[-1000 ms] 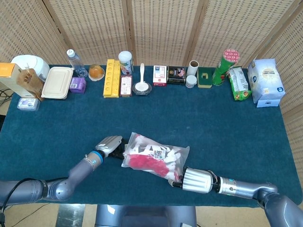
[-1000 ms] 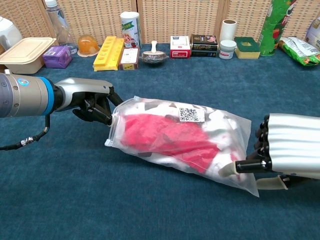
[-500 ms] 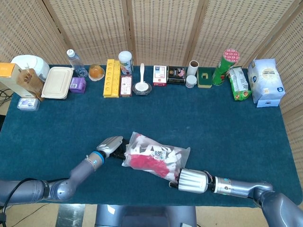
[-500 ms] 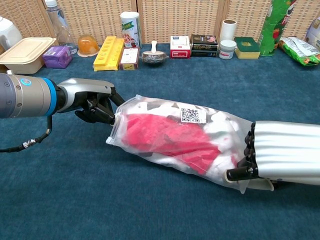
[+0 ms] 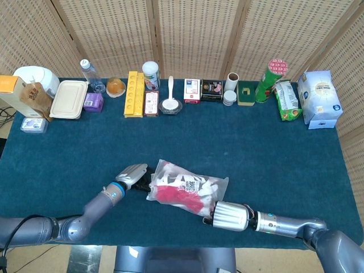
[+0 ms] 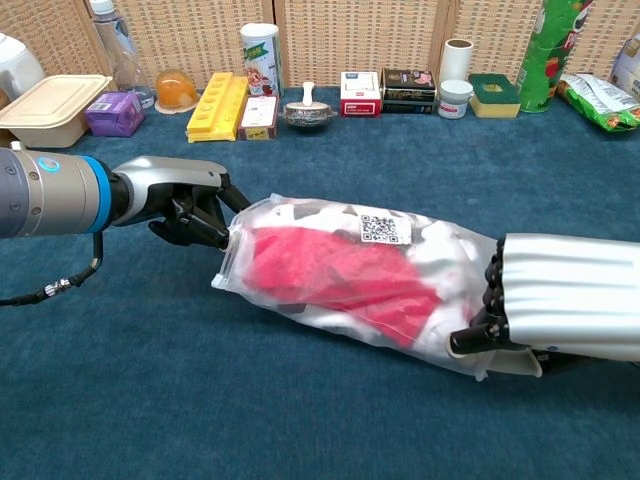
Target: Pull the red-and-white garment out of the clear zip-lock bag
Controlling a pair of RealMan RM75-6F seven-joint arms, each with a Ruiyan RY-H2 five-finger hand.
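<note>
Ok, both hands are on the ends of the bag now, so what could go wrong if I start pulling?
1. The garment appears wholly inside the zip-lock bag. With the left hand and right hand only at its ends, pulling may just stretch or drag the bag.
2. Whether either hand truly pinches the film is hard to tell, so an end could slip free.
3. Whether the seal is open isn't visible; if it's closed, tugging could tear the plastic.

Along the far edge of the dark blue cloth-covered surface (image 5: 256, 142) stand a clear plastic water bottle (image 5: 89, 74), a yellow moulded tray (image 5: 133, 94), a tall green snack canister (image 5: 269, 79) (red-capped) and a pale blue tissue pack (image 5: 319, 99).
</note>
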